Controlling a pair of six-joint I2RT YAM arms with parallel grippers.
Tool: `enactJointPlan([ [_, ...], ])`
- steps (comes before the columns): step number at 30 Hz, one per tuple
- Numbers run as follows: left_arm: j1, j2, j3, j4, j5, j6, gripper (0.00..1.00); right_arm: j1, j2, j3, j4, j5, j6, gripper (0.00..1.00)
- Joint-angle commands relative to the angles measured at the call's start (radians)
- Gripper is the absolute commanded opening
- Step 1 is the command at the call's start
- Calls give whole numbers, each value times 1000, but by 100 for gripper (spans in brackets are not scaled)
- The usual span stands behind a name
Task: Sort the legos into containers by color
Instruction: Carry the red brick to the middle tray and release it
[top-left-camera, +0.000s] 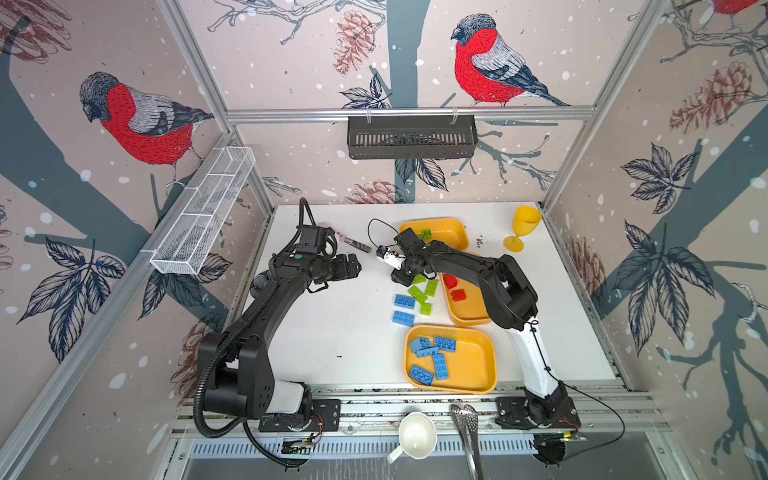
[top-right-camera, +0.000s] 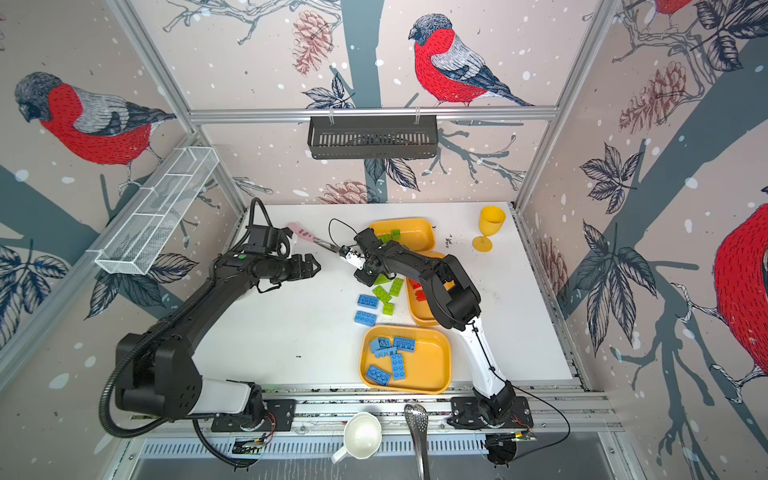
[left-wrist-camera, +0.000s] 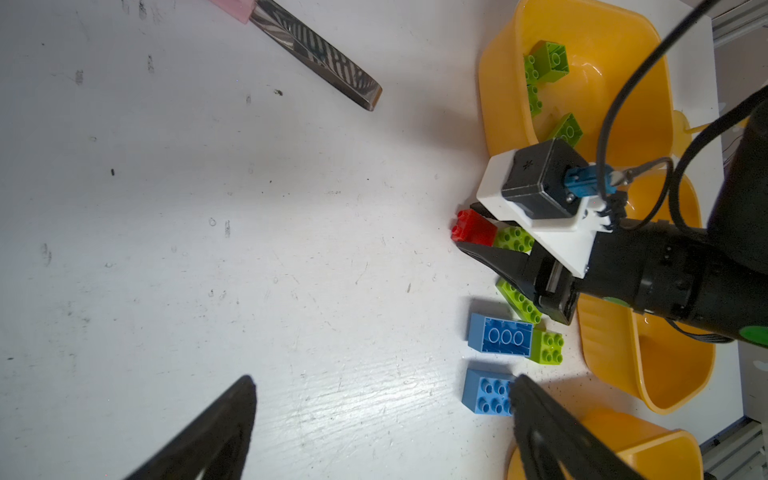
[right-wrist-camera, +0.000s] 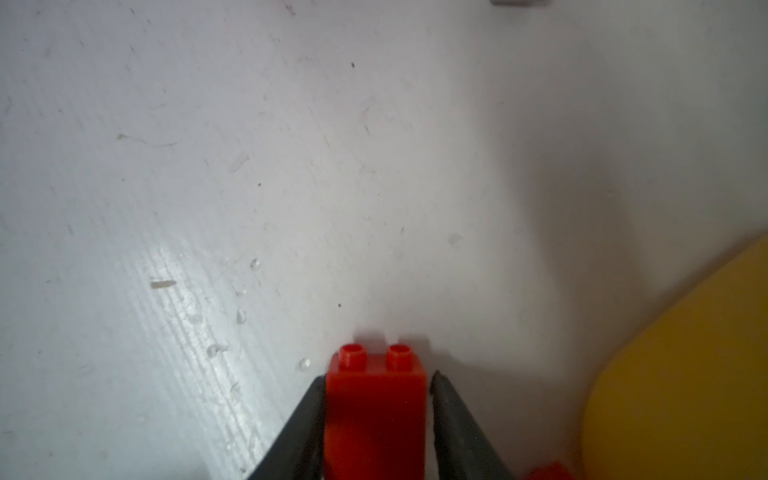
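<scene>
Two dark fingers (right-wrist-camera: 297, 428) of the right gripper (right-wrist-camera: 377, 376) clamp a small red studded plastic brick (right-wrist-camera: 376, 411) by its long sides. One presses against it and the other sits right at the face. The brick lies on its side on the white worktop (right-wrist-camera: 249, 166), studs pointing away from the wrist. In a top view it is at about nine o'clock from the shallow yellow-orange plastic tray (top-left-camera: 471, 311) that already holds red bricks.

I judge the pinch should be firm before any rise, since the smooth faces and a shallow bite could let the brick pivot. Lift straight up first: loose lime green bricks (top-left-camera: 417, 293) crowd the path toward three o'clock, and a low sweep would scatter them. Let go low over the tray's bare floor. The left gripper (left-wrist-camera: 382, 378), wide open and empty, hangs well apart at nine o'clock.
</scene>
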Motion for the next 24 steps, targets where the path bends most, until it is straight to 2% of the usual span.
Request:
enactJointPlan([
  [1, 3, -7, 0, 11, 15, 8, 95, 0, -10, 4, -38, -5, 18, 34],
  [7, 2, 8, 6, 20, 45, 7, 95, -1, -122, -15, -37, -20, 49, 32],
  [12, 3, 15, 17, 50, 106, -2, 95, -35, -311, -147, -4, -37, 108, 32],
  [19, 3, 29, 15, 140, 238, -60, 93, -158, -589, -422, 16, -21, 194, 32],
  [24, 1, 42, 19, 169, 272, -77, 93, -283, -720, -594, 42, -7, 264, 32],
])
